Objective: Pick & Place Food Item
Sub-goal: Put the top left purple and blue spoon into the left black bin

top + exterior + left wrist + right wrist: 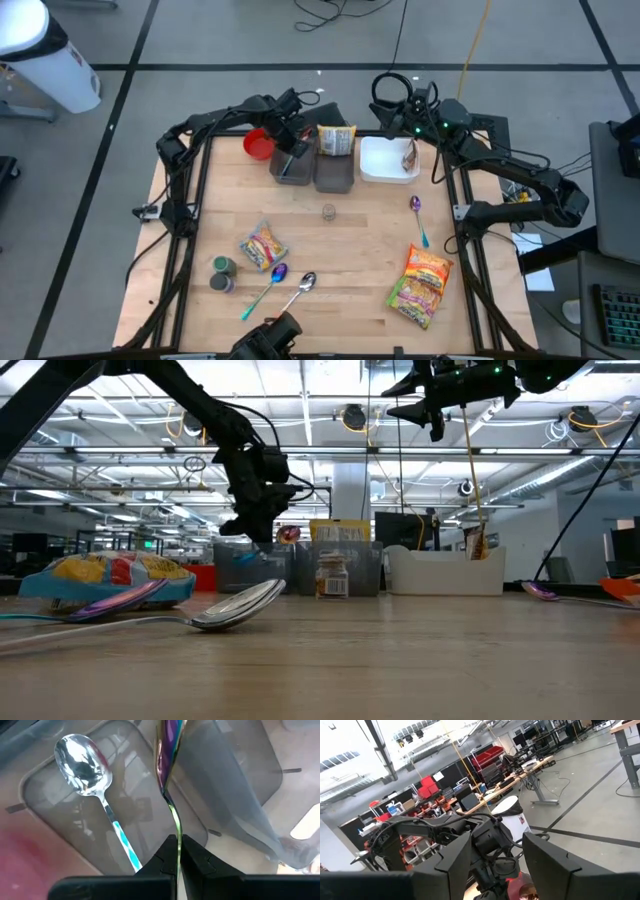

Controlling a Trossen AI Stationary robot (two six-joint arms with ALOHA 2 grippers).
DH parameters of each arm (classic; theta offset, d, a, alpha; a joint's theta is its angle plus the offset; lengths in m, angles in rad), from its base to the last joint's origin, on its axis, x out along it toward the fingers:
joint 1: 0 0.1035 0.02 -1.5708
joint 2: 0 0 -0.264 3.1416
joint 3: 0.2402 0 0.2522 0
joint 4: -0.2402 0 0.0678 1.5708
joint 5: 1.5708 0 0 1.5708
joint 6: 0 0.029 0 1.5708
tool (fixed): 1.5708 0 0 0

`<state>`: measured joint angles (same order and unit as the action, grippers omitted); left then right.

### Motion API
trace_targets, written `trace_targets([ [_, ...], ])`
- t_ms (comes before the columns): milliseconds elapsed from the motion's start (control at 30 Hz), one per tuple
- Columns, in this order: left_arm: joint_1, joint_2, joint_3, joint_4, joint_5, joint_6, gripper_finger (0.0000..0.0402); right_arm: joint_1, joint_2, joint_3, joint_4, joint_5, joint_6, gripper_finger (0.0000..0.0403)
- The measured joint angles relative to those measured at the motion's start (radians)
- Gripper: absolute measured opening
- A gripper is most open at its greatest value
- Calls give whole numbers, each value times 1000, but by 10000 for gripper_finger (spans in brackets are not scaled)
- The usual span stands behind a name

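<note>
Looking for lettering, and there is little to call. The yellow packet [339,531] standing behind the grey bins carries dark capitals across its front in the low view, something like "PASTA" (only half legible, I can't confirm it). The small jar [331,577] has a label, too small to read. The snack bags' [421,284] print, seen from above, stays unreadable.
</note>
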<state>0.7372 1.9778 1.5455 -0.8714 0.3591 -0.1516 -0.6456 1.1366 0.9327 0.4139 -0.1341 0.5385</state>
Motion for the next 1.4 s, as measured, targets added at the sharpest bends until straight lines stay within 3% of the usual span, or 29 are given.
trace_targets([
  [567, -10, 49, 28, -33, 3, 17, 5, 0, 0, 0, -9, 1, -8, 171],
  [867, -11, 194, 219, -244, -11, 61, 6, 6, 0, 0, -14, 1, -8, 171],
  [1100, -13, 294, 412, -414, -96, 85, 7, 6, 0, 0, -23, 0, -8, 171],
  [1400, -13, 301, 440, -445, -99, 87, 15, 6, 0, 0, -24, 1, -27, 171],
])
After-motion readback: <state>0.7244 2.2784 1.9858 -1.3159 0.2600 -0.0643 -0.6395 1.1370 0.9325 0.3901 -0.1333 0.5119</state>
